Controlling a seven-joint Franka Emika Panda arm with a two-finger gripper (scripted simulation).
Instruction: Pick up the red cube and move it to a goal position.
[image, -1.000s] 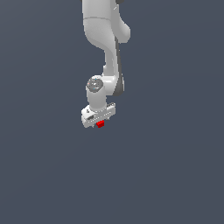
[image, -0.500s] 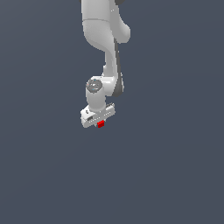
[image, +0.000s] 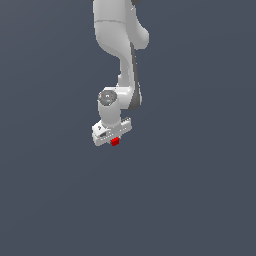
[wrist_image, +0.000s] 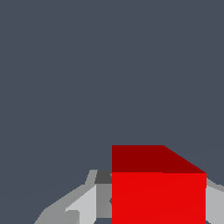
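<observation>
Clamped between the fingers of the gripper (image: 114, 142), the red cube (image: 115, 142) is held directly beneath the white hand; no goal marker can be seen.

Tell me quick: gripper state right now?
Gripper: closed on the red cube, which sits between its fingers.

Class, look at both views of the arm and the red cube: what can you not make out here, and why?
- Fingers: exterior view, hidden under the gripper body.
- Cube lower part: wrist view, cut off by the picture's edge.
- Cube contact with the floor: exterior view, too small to tell.
- Goal position: no marker in either view.
</observation>
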